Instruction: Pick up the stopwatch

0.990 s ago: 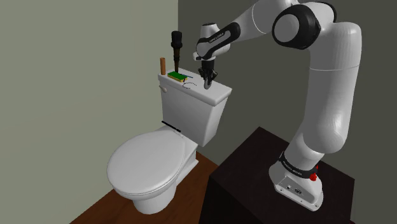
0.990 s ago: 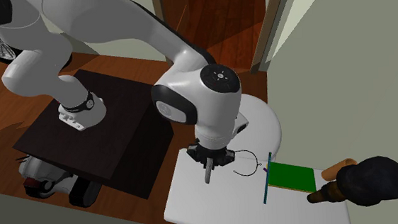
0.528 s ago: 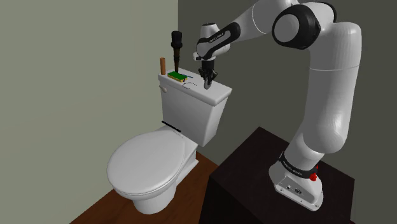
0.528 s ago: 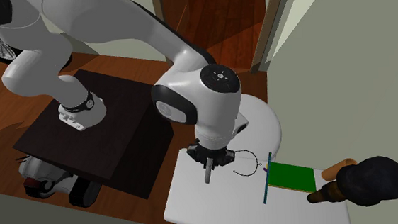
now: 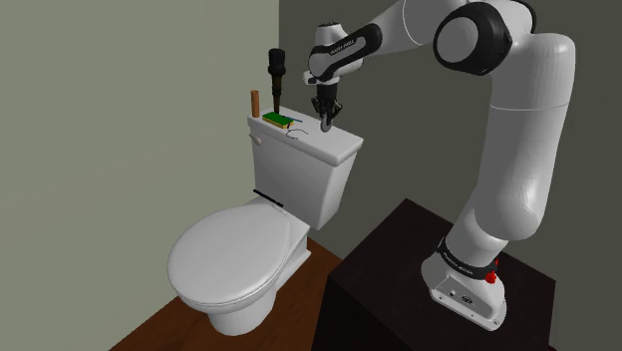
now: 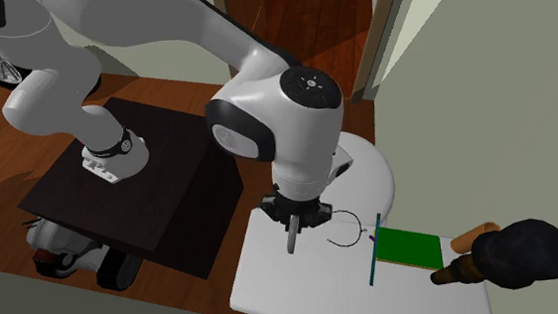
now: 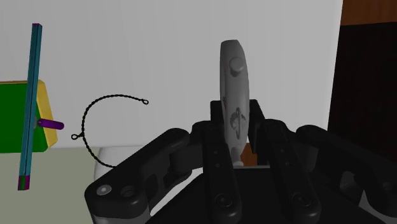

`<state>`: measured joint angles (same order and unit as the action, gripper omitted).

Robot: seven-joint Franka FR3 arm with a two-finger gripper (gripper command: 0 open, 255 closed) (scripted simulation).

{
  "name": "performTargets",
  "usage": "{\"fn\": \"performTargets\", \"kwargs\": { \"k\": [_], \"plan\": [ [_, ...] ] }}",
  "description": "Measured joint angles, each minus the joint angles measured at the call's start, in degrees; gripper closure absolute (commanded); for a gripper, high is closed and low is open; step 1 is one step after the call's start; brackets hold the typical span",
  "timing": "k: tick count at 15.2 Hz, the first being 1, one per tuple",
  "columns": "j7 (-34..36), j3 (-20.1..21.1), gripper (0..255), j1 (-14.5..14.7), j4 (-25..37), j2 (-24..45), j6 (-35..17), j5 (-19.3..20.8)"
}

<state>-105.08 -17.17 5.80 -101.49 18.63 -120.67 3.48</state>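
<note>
Now that your gripper (image 5: 326,118) has risen off the toilet tank lid (image 5: 339,150), its fingers clamped on the grey stopwatch (image 7: 233,95) standing edge-on between them, you can take the grasp as good and the lift as begun, the lid lying just beneath

stopwatch (image 7: 232,76) base hidden within pincer (image 7: 238,125), green block (image 7: 13,118) cropped at edge

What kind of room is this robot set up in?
Most likely a bathroom: a closed white toilet, its tank against the grey-green wall, and a wood floor around it.
</note>
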Motion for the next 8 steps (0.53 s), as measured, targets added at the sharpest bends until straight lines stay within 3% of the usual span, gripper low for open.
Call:
{"fn": "performTargets", "kwargs": {
  "k": [8],
  "plan": [
    [-0.25, -0.17, 255, 0.18, 3.21, -1.85, 4.99, 0.36]
  ]
}}
